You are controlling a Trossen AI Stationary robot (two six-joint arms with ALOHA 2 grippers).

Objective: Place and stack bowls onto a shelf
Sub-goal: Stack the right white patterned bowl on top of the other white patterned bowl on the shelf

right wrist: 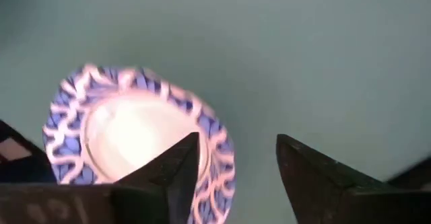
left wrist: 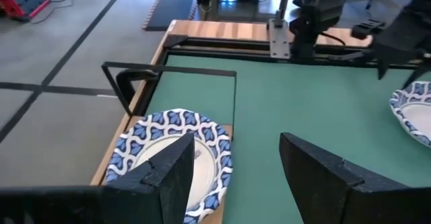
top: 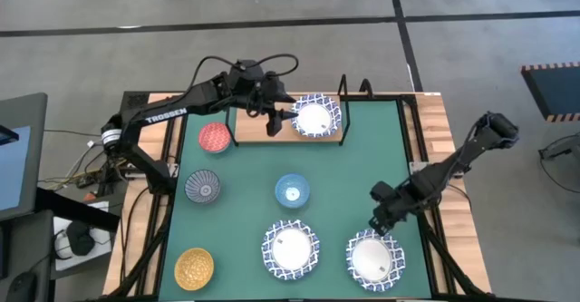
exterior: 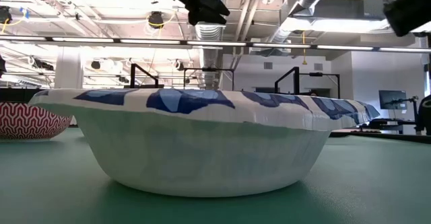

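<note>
So the shelf (top: 258,127) sits at about 12 o'clock on the green mat (top: 335,175), and one white lattice-rim bowl (top: 315,117) is already on its right end. The left gripper (top: 279,113) hovers just beside that bowl's rim, fingers spread apart with nothing between them.

The right gripper (top: 379,219) hangs over the lattice bowl at 5 o'clock (top: 373,258), fingers also parted and empty, lined up around the near edge of the rim. Another lattice bowl (top: 291,248) sits around 6 o'clock. I can only count three wide ones in the overhead view.

Smaller ones are scattered about: red bowl (top: 215,137) at 10, just off the shelf's left end, patterned grey-blue bowl (top: 202,188) at 9, light blue bowl (top: 292,190) dead centre, golden-yellow bowl (top: 194,267) at 7.

Handling-wise, my guess is these are thin, light, paper-type bowls: the rim looks slightly wavy in the low view. So probably easy to lift but easy to crush or skid. I'd pinch the rim wall, one finger inside, one outside, gently.
</note>
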